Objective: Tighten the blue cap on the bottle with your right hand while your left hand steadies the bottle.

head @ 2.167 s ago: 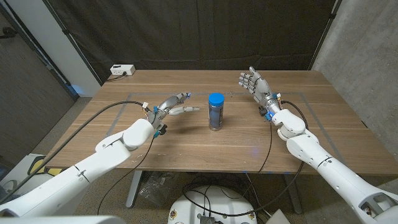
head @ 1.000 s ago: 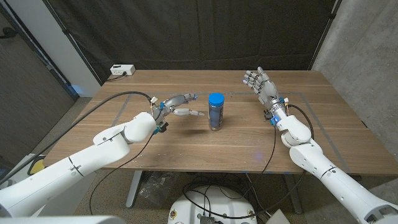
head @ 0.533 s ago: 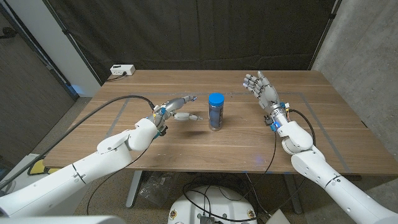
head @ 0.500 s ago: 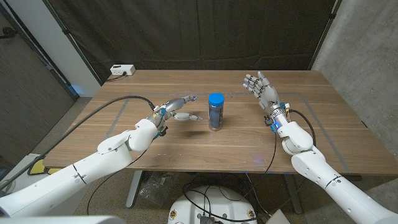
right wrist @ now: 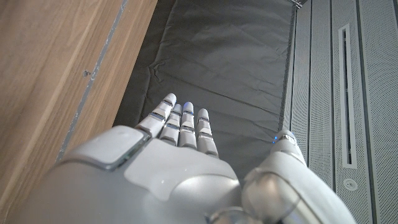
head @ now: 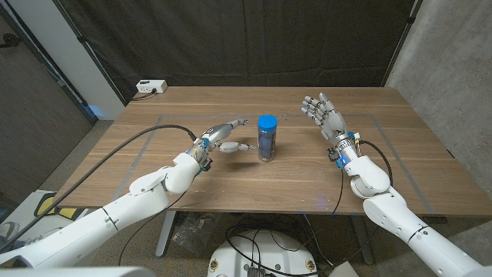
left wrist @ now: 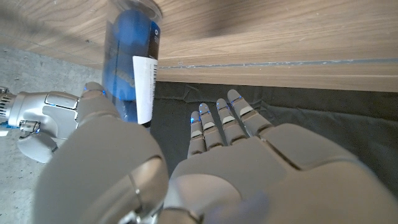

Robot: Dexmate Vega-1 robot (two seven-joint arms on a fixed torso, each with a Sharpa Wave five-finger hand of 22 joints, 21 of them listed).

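Bottle (head: 266, 145) stands upright near the middle of the wooden table (head: 231, 173), blue cap (head: 267, 122) on top, dark contents, white label strip visible in the left wrist view. Free-standing; nothing touches it.

Left hand (head: 224, 135) just beside the bottle on its left, fingers spread and reaching toward it, holding nothing. A small gap shows between fingertips and bottle wall. Left wrist view confirms: bottle sits in line with the thumb side, not enclosed.

Right hand (head: 324, 113) well apart on the bottle's right, raised above the table, fingers extended and apart, empty.

Likely step: left hand closing in to steady the bottle; cap not yet touched.

Risks, as judged:
- Bottle is narrow and tall; a fingertip arriving before the thumb could push it over or slide it toward the right.
- If the right hand comes to the cap before the left has a firm hold, the twist would probably spin the whole bottle.
- A grip set high could crowd the cap and block the right hand.

A white box (head: 151, 87) sits at the far left corner, out of the way.
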